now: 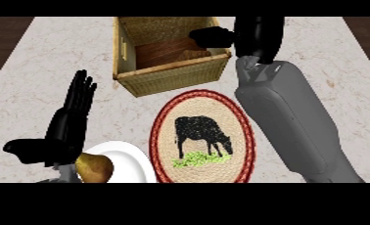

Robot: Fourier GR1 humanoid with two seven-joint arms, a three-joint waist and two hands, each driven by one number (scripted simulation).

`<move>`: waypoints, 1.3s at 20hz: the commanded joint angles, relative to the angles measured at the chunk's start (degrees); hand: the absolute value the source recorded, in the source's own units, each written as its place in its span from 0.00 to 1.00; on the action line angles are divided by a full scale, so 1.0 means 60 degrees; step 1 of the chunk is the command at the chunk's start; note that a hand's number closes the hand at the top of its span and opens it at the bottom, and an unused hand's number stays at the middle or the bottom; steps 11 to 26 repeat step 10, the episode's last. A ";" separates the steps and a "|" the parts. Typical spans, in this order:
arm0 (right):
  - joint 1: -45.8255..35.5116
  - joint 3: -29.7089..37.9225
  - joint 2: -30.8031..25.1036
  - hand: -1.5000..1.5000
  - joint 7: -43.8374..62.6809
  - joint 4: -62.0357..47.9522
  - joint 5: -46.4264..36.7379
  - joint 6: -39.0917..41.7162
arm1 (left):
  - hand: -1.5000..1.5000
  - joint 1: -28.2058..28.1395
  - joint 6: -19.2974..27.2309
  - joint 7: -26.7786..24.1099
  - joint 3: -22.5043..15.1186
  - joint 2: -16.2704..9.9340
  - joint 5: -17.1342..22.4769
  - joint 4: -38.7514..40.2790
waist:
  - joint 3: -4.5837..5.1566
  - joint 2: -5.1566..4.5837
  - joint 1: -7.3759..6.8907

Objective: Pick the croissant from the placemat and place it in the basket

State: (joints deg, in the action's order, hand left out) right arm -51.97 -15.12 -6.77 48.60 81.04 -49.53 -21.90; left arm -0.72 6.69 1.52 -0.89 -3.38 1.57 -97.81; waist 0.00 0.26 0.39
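Head view: right hand [217,37] over the basket [170,75], reaching across its right rim, fingers curled above the wooden floor. Croissant not visible anywhere; possibly enclosed in that curled hand, cannot tell. Placemat [202,138] bare except for its printed black cow on grass. Left hand [69,121] held open, fingers straight, raised at lower left beside a plate [127,158] carrying a pear [95,168]. Risks, as judgement: opening too near the rim could tip the load outside; forearm could nudge the basket wall. No brands, labels or readable writing.
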 commanded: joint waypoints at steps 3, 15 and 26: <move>0.1085 0.1236 -0.0976 0.00 -0.0292 0.2408 0.1347 0.0743 | 0.50 0.0135 -0.0149 0.0199 0.0200 -0.0211 0.0111 -0.0062 | -0.0005 -0.0004 0.0022; 0.1718 0.2244 -0.1577 0.00 -0.0782 0.3870 0.3096 0.2167 | 0.50 -0.0269 -0.0050 0.0424 -0.0085 -0.0051 -0.0071 -0.0735 | -0.0002 -0.0021 -0.0095; 0.1718 0.2244 -0.1577 0.00 -0.0782 0.3870 0.3096 0.2167 | 0.50 -0.0269 -0.0050 0.0424 -0.0085 -0.0051 -0.0071 -0.0735 | -0.0002 -0.0021 -0.0095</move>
